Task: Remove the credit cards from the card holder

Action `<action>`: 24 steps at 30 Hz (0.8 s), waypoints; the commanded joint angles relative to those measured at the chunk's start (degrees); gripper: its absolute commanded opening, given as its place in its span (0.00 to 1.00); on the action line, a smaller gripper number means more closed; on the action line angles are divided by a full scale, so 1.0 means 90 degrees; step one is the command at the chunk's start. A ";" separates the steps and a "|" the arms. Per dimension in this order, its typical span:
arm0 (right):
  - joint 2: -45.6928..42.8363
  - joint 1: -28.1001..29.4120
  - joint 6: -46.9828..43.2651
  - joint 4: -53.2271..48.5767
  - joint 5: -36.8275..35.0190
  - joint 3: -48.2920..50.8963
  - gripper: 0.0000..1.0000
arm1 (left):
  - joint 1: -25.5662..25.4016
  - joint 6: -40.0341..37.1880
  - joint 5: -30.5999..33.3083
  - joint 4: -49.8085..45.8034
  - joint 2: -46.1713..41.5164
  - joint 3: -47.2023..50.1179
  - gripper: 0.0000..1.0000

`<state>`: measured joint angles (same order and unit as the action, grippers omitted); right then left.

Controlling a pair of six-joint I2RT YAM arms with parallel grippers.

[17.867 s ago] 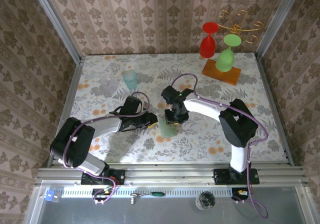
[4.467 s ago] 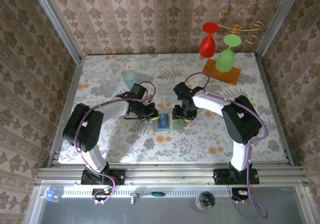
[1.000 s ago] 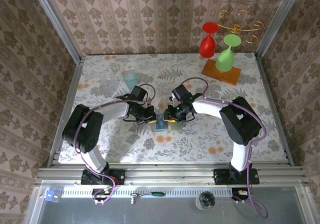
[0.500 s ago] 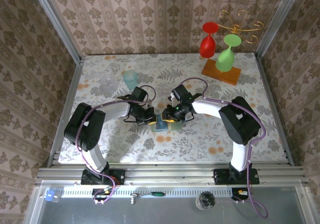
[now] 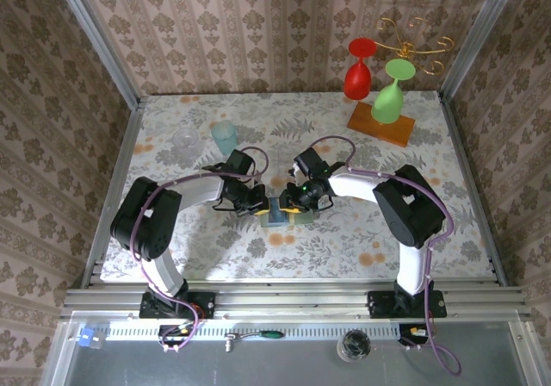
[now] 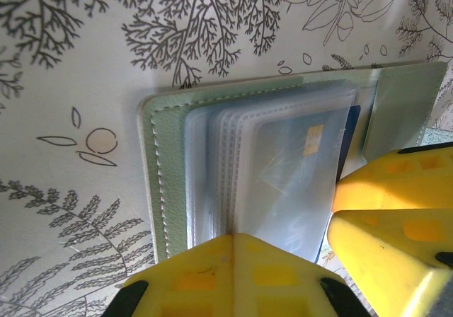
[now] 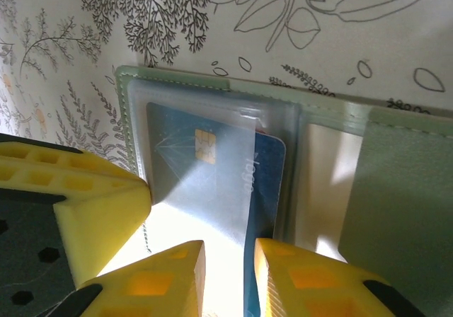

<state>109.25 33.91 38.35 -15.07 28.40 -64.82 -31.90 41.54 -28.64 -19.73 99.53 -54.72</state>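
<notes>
Right wrist cam tells the story here: the card holder (image 7: 396,211) is lying opened flat on the worktop (image 7: 318,41), midway between the two arms. A blue credit card (image 7: 191,154) with a gold chip is sitting in a clear sleeve (image 7: 212,211), not out yet. Fingers on the right pincer (image 7: 228,250) are slightly apart and straddle the card's near edge, I'd guess so it can nip that edge and slide the card free. Meanwhile the left pincer (image 6: 233,250) looks closed up, no gap I can see. Its tip is pushed down on the sleeve stack, probably pinning the holder so it won't drag along. Can't make out other cards.
</notes>
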 commanded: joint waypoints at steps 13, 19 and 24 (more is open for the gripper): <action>-0.0420 0.0041 -0.0372 -0.0714 -0.0677 -0.0106 0.26 | -0.0030 -0.0077 0.0107 -0.0208 0.0006 0.0054 0.00; -0.0482 0.0031 -0.0370 -0.0736 -0.0724 -0.0078 0.26 | -0.0040 -0.0128 0.0029 -0.0251 -0.0123 -0.0088 0.00; -0.0503 -0.0068 -0.0146 -0.0366 -0.0373 0.0119 0.27 | -0.0049 -0.0153 -0.0027 -0.0349 -0.0309 -0.0227 0.00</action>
<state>106.91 33.87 36.16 -19.44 23.27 -64.75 -31.90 41.52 -28.64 -20.62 99.15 -54.85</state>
